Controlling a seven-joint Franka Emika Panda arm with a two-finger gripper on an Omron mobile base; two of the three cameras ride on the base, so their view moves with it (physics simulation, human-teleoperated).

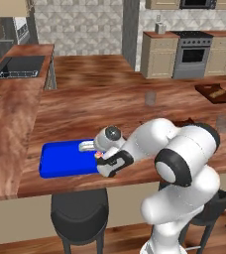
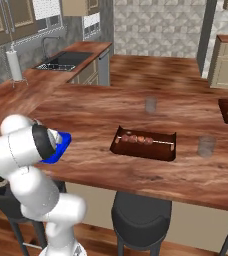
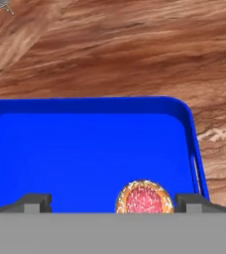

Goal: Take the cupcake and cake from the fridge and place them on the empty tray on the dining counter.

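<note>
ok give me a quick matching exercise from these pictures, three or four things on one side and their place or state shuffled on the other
Things:
1. cupcake
2. tray
3. gripper
4. skewer tray

Place or state:
A. open, just above the blue tray
B. dark brown, holds food, mid-counter
C. bright blue, near the counter's front edge
D. on the blue tray, between the fingertips

Pairs: 1-D, 2-C, 3-A, 4-B

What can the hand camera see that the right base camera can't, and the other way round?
The hand view alone shows the cupcake with its red-pink top, sitting in the tray between the open gripper's fingertips, nearer one of them. The right base view alone shows a dark tray of skewered food, two glasses and the sink. Both show the blue tray on the wooden dining counter.
</note>
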